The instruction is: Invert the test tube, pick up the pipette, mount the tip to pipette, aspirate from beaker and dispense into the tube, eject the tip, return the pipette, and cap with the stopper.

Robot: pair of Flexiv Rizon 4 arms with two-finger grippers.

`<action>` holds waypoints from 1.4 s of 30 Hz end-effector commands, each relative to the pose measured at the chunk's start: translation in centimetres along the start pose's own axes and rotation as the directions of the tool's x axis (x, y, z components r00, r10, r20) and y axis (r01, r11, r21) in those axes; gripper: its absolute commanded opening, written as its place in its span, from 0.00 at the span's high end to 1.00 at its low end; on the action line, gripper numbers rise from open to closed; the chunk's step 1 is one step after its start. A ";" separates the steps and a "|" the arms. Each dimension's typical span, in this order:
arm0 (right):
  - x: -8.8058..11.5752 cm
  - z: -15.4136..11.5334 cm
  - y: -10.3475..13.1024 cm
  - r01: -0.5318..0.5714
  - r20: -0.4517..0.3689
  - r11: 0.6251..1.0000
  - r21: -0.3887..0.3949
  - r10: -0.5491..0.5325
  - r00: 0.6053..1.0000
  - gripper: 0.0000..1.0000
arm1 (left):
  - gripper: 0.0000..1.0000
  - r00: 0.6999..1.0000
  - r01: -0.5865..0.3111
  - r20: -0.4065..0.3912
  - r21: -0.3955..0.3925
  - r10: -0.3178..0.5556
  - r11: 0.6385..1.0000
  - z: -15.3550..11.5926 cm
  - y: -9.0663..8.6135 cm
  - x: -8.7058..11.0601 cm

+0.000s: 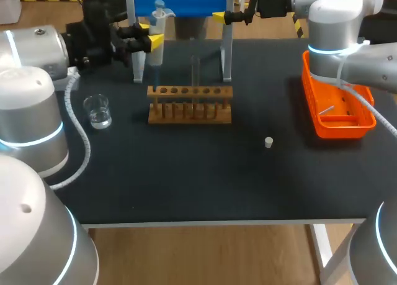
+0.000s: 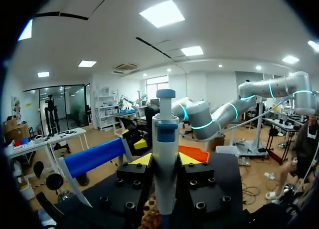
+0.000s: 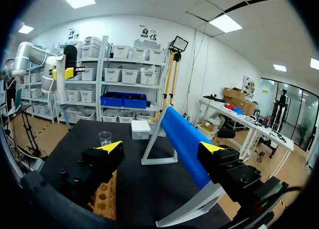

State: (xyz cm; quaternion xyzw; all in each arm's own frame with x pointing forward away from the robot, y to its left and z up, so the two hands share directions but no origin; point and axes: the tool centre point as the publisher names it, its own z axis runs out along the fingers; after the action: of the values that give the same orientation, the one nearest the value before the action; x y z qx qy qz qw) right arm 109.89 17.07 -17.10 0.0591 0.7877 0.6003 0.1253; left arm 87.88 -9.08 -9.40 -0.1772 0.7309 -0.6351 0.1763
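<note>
- Black table carries everything.
- Blue stand at the far edge.
- Orange tray at the right edge.
- Wooden rack mid-table, tube upright in it.
- Left gripper clamped on pipette, beside the stand's left leg.
- Right gripper spread wide, holding nothing, at the stand's right end.
- Beaker left of rack.
- Stopper right of rack, well apart.

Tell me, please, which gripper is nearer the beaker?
Left. The left gripper, holding the pipette, is behind the beaker; the right gripper is farther off, past the rack.
</note>
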 end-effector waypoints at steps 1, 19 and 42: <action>-0.2 0.0 0.0 0.000 -0.004 1.000 0.002 0.000 1.000 0.00 | 1.00 0.999 0.005 0.039 0.023 -0.006 1.000 0.9 0.4 -1.1; -0.2 0.0 0.0 0.000 -0.004 1.000 0.002 0.000 1.000 0.00 | 1.00 0.980 0.025 0.194 0.031 -0.031 0.999 4.0 0.5 -6.4; -0.2 0.0 0.0 0.000 -0.004 1.000 0.002 0.000 1.000 0.00 | 1.00 0.934 0.078 0.350 -0.010 -0.070 0.997 8.8 1.8 -12.0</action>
State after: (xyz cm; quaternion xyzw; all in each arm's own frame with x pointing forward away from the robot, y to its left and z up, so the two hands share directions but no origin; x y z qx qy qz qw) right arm 109.90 17.07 -17.10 0.0591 0.7876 0.6004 0.1254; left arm 101.24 -9.47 -11.77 -0.3101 0.6891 -0.5963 0.2709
